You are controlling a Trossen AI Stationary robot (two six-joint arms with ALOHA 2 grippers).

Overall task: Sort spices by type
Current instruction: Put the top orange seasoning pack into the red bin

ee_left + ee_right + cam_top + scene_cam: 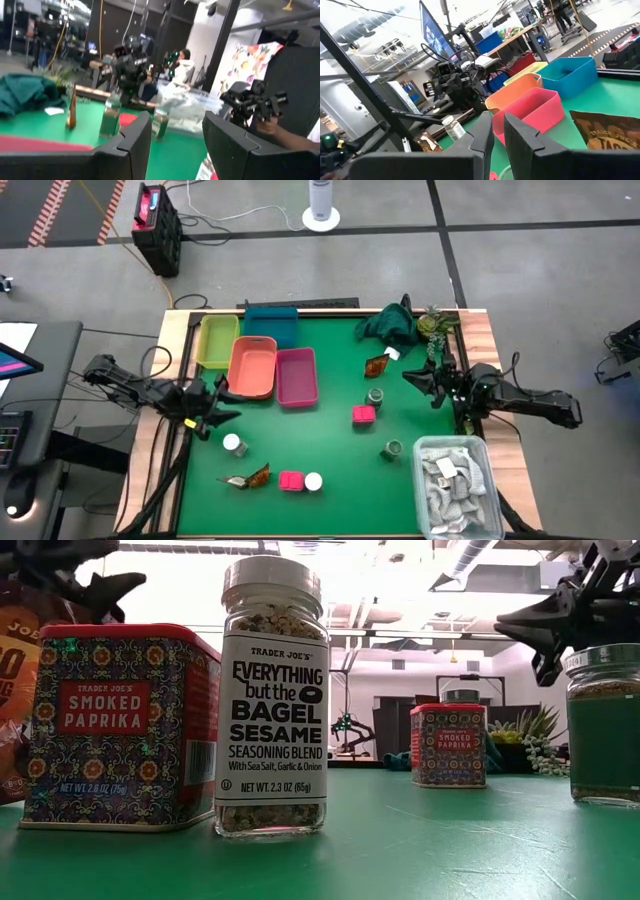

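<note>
Two pink square tins (363, 415) (291, 481), two reddish-brown sachets (376, 365) (250, 477), two green-topped jars (375, 395) (392, 449) and two white-topped jars (232, 443) (313, 481) lie scattered on the green mat. In the low view a paprika tin (115, 730) and a white-topped jar (272, 700) stand upright on their bases, close to the camera. My left gripper (215, 415) hovers open near the mat's left edge, above the nearer white-topped jar. My right gripper (425, 385) hovers slightly open near the right edge, beside the far sachet and jar. Neither holds anything.
Four bins stand at the far left of the mat: yellow-green (217, 340), teal (270, 325), orange (252, 367) and magenta (296, 375). A dark green cloth (390, 325) and a plant (435, 325) sit at the far right. A clear bin of pale grey cloth fills the near right corner.
</note>
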